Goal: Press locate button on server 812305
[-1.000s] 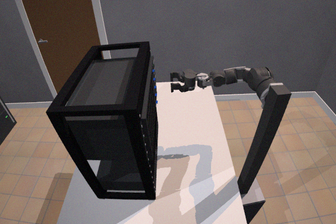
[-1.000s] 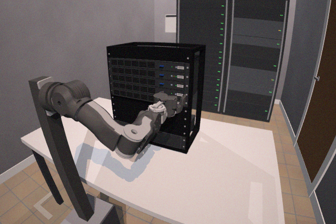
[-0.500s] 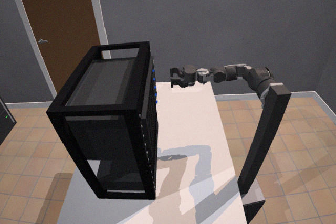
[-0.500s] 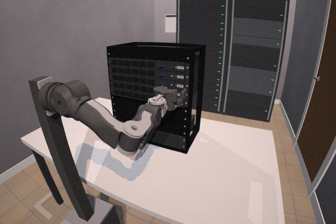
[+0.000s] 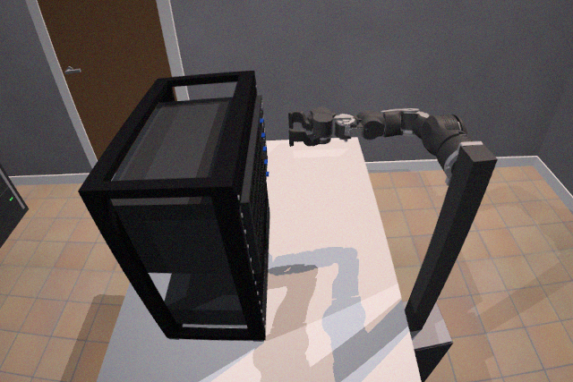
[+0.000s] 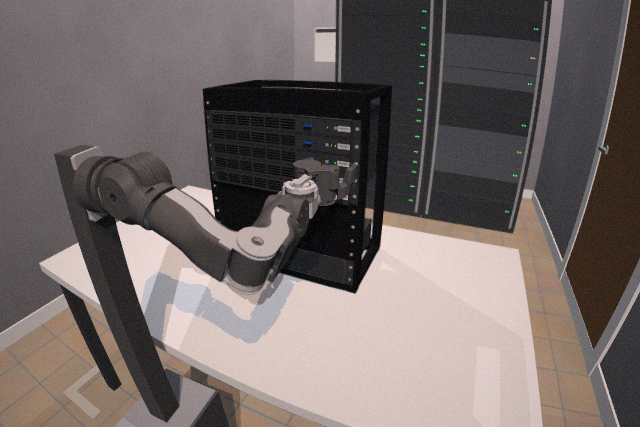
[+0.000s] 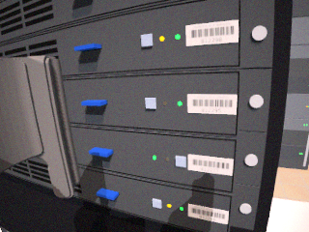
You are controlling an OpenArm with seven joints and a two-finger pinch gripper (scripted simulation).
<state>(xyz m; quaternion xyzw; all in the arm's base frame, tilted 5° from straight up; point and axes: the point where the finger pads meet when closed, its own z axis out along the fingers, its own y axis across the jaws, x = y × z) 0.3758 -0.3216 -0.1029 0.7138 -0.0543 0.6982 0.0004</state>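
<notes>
So the arm is parked right in front of the server rack [image 6: 373, 117], which sits on the white table [image 6: 439, 308], and the gripper [image 5: 295, 130] hovers just off the front panels without touching anything as far as I can tell. Its fingers are partly spread and there's nothing between them; in the wrist view you only see one grey finger [image 7: 36, 121] filling the left edge. That view shows four server faces stacked up, each with a blue handle, a small square locate button, a couple of status LEDs and a barcode asset label. The buttons are the top one [image 7: 146, 41], the second [image 7: 151, 102], the third [image 7: 181, 161] and the bottom one [image 7: 156, 203]. All four look plain pale grey to me, none glowing blue, so I'd say the actual press hasn't happened yet. Annoyingly the digits on the labels, like the second server's label [image 7: 211, 103], are too blurry for me to read, so I honestly can't tell which unit is 812305. The rack looks upright and square on the table, so nothing's been knocked. What's left, by my guess: confirm the right label, line a fingertip up with that button, push gently so the loose rack doesn't slide or tip, then back off.
</notes>
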